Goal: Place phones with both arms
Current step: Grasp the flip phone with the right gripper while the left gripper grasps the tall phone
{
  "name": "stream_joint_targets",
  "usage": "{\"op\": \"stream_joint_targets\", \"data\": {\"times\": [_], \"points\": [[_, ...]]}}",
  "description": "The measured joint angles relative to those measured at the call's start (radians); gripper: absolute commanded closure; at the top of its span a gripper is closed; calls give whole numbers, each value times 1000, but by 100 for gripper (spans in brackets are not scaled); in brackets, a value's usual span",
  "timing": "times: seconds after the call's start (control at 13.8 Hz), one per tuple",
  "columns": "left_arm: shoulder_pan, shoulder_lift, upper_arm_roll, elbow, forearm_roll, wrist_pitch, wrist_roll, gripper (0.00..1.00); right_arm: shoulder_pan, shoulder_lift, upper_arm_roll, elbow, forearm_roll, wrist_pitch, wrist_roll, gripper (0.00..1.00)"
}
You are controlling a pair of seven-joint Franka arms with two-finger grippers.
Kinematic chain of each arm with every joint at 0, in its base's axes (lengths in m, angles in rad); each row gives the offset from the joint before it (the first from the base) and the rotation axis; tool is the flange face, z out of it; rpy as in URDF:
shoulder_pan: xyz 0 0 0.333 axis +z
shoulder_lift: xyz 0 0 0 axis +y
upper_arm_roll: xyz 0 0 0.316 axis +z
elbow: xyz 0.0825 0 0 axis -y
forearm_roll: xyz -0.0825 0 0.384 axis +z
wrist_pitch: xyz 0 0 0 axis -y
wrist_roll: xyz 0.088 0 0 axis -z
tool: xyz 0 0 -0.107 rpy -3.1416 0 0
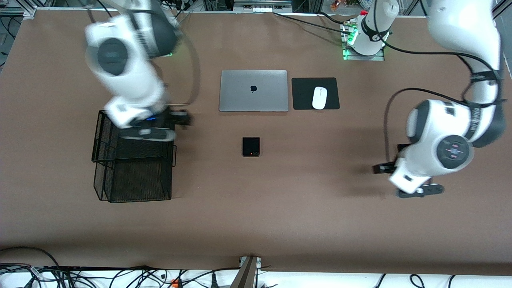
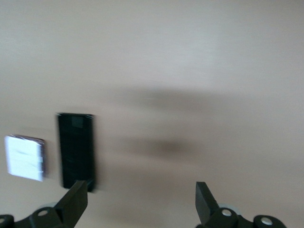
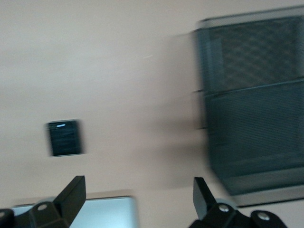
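I'm keeping both pincers spread wide: left pincer [image 2: 137, 202] hovering near the slim black phone [image 2: 76, 149] and lavender-white phone [image 2: 24, 157], right pincer [image 3: 137, 197] over the mesh basket [image 1: 132, 176], well to the side of the flip phone [image 1: 251, 146] mid-worktop.

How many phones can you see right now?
3. A black flip phone lies mid-table, nearer the camera than the laptop. A slim black phone and a pale phone lie side by side under the left gripper.

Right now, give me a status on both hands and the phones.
Left hand open, empty, over slim black phone and pale phone. Right hand open by wire basket. Flip phone unobstructed.
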Motion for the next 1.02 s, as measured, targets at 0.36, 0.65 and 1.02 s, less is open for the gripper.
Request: {"op": "stream_joint_targets", "data": {"times": [0.36, 0.65, 1.02], "points": [[168, 46, -3, -220, 3, 429, 220, 0, 248, 274, -6, 154, -3, 94, 255, 0], [206, 50, -6, -370, 3, 582, 235, 0, 256, 385, -23, 167, -31, 188, 259, 0], [240, 50, -15, -413, 3, 584, 252, 0, 247, 483, -32, 139, -44, 356, 257, 0]]}}
